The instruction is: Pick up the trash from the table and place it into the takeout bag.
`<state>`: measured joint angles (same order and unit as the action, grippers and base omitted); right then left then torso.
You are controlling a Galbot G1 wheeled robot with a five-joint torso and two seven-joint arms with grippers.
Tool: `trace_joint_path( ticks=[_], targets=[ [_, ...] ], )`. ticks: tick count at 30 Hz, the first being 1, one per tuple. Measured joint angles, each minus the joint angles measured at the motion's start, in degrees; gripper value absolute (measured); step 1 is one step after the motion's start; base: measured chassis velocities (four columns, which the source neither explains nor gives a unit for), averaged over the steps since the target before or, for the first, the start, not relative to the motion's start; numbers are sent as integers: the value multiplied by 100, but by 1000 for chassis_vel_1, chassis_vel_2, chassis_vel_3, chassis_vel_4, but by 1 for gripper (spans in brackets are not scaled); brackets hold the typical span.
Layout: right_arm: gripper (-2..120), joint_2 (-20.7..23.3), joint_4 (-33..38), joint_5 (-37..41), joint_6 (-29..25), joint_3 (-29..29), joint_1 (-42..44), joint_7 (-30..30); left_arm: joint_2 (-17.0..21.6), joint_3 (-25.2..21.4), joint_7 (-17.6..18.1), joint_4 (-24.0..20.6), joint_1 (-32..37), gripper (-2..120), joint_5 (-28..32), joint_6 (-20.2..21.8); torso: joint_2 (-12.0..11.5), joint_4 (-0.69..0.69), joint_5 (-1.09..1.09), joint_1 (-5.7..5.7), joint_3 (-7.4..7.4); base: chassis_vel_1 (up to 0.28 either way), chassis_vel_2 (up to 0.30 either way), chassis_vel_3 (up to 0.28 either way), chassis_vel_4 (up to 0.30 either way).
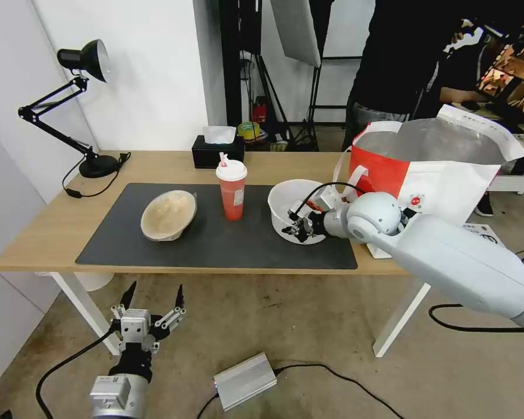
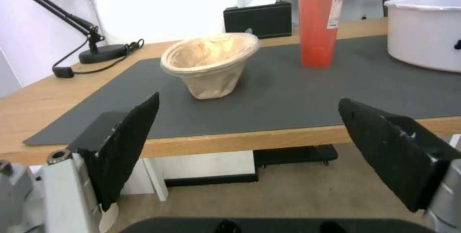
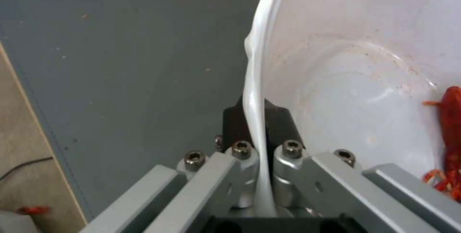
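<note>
On the dark grey mat of the table stand three pieces of trash. The white plastic bowl with red scraps has its near rim pinched by my right gripper, which is shut on it; the rim bends between the black fingers. The red cup with white lid and straw stands mid-mat. The tan pulp bowl lies tilted to its left. The red-and-white takeout bag stands open at the table's right end. My left gripper is held open in front of the table's front edge.
A black tissue box sits at the table's back edge and a black desk lamp at the back left. A silver box with cables lies on the floor. A person stands behind the bag.
</note>
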<state>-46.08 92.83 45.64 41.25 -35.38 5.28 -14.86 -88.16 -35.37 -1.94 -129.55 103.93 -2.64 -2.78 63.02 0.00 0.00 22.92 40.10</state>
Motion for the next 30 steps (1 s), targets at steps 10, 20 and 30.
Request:
trace_joint_path(
  ticks=[10, 20, 30],
  targets=[
    [0, 55, 134, 66, 1, 5, 19, 32, -5, -2, 0, -2, 13, 100, 0, -3, 0, 0, 0, 0, 0, 0, 0, 0, 0],
    [0, 188, 405, 173, 2, -27, -85, 53, -4, -10, 1, -44, 22, 100, 1, -5, 0, 0, 0, 0, 0, 0, 0, 0, 0],
    [0, 290, 779, 173, 2, -171, -329, 49, -28, 3, 1, -59, 29, 100, -2, -7, 0, 0, 0, 0, 0, 0, 0, 0, 0]
  ],
)
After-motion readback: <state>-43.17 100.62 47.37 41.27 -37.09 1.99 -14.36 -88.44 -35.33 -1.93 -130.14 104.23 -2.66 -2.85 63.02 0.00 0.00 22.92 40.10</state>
